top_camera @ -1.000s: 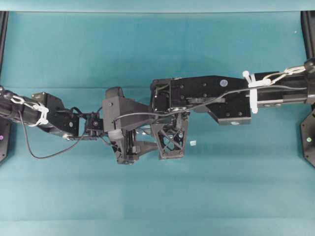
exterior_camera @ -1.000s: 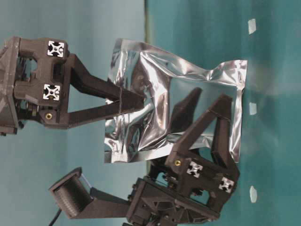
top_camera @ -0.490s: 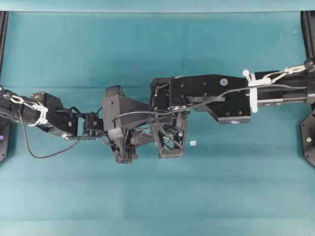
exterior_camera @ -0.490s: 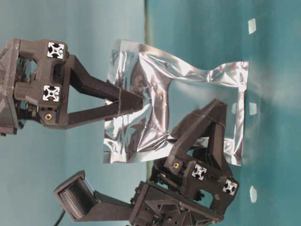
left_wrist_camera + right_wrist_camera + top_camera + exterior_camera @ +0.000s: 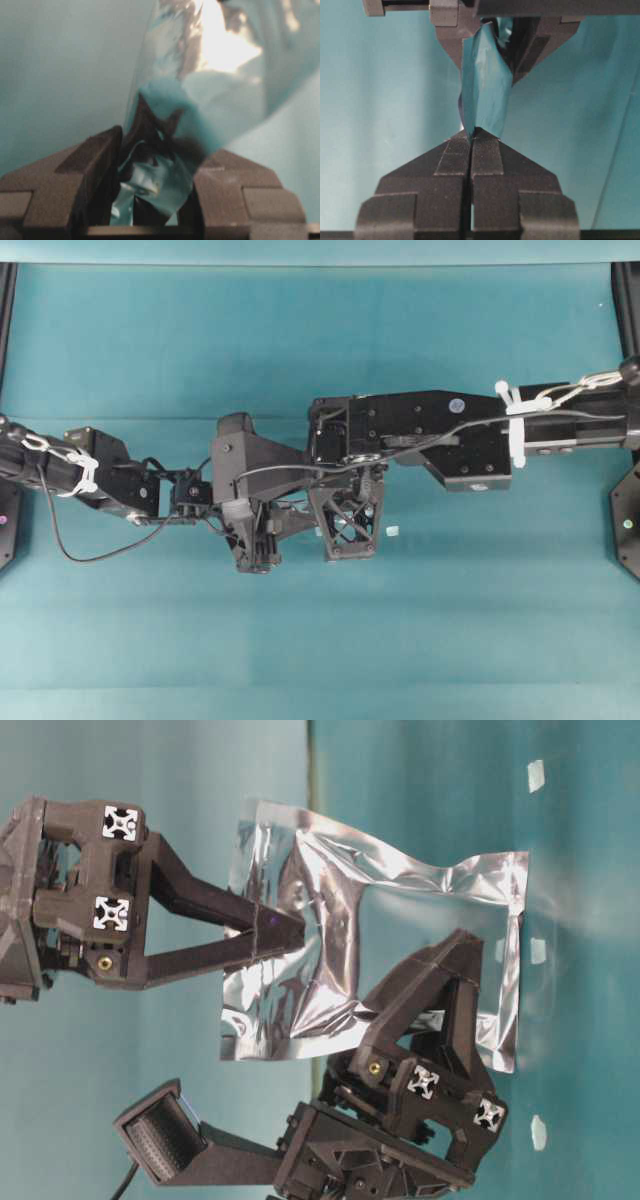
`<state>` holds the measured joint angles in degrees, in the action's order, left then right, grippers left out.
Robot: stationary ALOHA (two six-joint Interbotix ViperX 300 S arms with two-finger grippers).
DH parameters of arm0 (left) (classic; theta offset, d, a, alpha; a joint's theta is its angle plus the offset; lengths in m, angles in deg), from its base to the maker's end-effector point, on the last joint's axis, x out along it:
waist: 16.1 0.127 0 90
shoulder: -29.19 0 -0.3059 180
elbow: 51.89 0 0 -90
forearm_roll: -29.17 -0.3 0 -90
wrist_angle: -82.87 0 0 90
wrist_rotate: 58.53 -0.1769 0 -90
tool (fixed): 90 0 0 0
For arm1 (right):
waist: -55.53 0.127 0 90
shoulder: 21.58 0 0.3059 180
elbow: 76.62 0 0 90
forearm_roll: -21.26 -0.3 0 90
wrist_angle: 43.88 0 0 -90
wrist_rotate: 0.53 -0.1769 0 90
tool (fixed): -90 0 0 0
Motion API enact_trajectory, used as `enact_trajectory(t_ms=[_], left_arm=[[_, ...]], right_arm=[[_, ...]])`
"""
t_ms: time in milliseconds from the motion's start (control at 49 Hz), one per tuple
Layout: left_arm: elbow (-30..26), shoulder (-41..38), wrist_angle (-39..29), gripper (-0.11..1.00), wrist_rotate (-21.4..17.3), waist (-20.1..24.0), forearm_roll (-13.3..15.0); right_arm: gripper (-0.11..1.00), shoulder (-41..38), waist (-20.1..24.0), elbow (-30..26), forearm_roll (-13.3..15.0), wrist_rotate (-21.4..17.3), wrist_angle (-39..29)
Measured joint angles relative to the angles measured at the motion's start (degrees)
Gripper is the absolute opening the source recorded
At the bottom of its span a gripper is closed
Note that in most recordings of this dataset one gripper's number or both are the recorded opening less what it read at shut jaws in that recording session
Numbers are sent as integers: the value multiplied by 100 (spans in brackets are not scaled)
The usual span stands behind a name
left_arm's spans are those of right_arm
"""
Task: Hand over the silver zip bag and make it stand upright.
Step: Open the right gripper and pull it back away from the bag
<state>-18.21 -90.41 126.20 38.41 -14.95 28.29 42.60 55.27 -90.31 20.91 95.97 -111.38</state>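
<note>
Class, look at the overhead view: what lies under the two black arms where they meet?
Only the teal table and a tiny white scrap show beside them. The silver zip bag is hidden there; the table-level view shows both hands gripping it.

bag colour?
Shiny crinkled silver zip bag, mirroring the teal backdrop; clearest in the table-level view.

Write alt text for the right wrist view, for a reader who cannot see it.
The right gripper, jaws pressed shut, pinches one edge of the silver zip bag, which reflects the teal surroundings. At the top, the left gripper clamps the bag's opposite end, so both hold it above the teal table.
</note>
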Motion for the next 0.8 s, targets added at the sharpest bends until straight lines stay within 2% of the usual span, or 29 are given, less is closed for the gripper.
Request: enact_trajectory(t_ms=[143,245,306,449,551,796], left_arm=[[-18,0,-53,28,-9,-9,-9],[-18,-9,-62,28,0,-9,0],[-26,-9,-70,27,0,-9,0],[-44,0,-70,24,0,-26,0],[-44,0,-70,24,0,-35,0],[-44,0,-79,24,9,-26,0]], right_arm=[[9,9,0,0,0,0,9],[20,18,0,9,0,18,9],[33,26,-9,9,0,26,0],[77,132,-9,18,0,26,18],[96,299,0,26,0,18,44],[97,773,-9,158,0,9,88]])
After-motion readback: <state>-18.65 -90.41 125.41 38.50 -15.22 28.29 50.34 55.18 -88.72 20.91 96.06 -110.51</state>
